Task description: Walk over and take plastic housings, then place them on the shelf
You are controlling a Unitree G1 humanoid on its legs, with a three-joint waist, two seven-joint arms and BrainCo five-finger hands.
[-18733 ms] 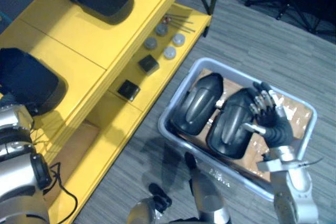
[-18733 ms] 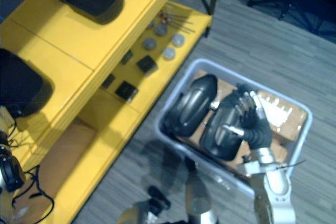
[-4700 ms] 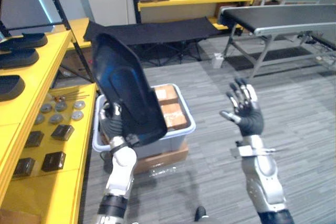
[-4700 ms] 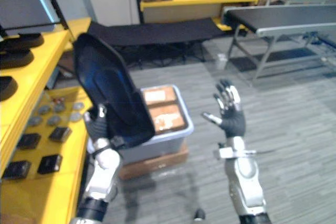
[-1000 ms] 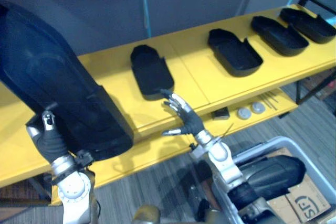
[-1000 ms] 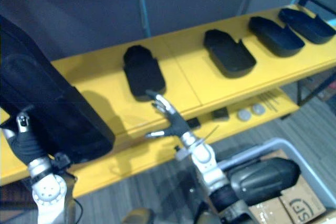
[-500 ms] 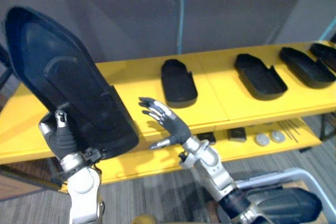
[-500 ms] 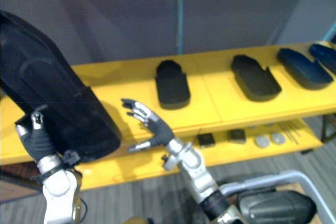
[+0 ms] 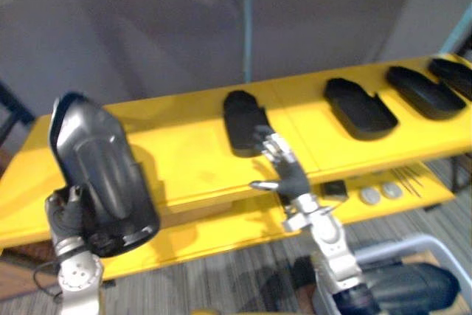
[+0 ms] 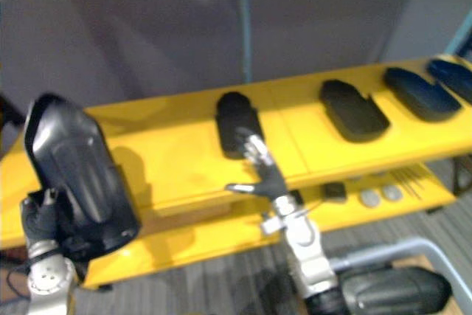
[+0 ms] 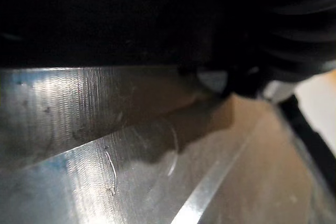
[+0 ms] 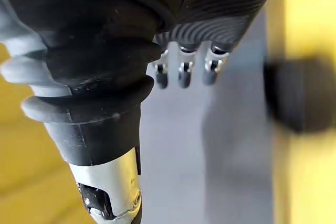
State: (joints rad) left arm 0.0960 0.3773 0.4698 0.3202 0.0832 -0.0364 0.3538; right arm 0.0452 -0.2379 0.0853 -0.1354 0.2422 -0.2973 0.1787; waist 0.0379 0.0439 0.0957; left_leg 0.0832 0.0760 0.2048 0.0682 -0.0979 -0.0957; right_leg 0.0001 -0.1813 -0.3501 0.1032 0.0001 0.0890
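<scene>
The left hand [image 9: 68, 213] gripped the plastic housing [image 9: 99, 167] on end before the left end of the shelf [image 9: 184, 149]; the right hand [image 9: 284, 175] hovered open-fingered near its middle. Laying the housing flat on the bare span there seemed soundest.

Looking like a workshop or factory stockroom. Showing a long yellow shelf [image 9: 192, 145] in two tiers, running along a plain grey wall [image 9: 147, 35] with a thin bluish strip [image 9: 247, 20]. Displaying black housings [image 9: 359, 108] of one kind, lying spaced in a row on top. Keeping loose small parts on the lower tier [image 9: 221, 228]: round discs [image 9: 369, 195], a black block [image 9: 335, 188], thin rods [image 9: 409, 176]. Storing one more housing in a pale bin [image 9: 402, 243], sitting on the grey floor [image 9: 221, 282] near the shelf.
</scene>
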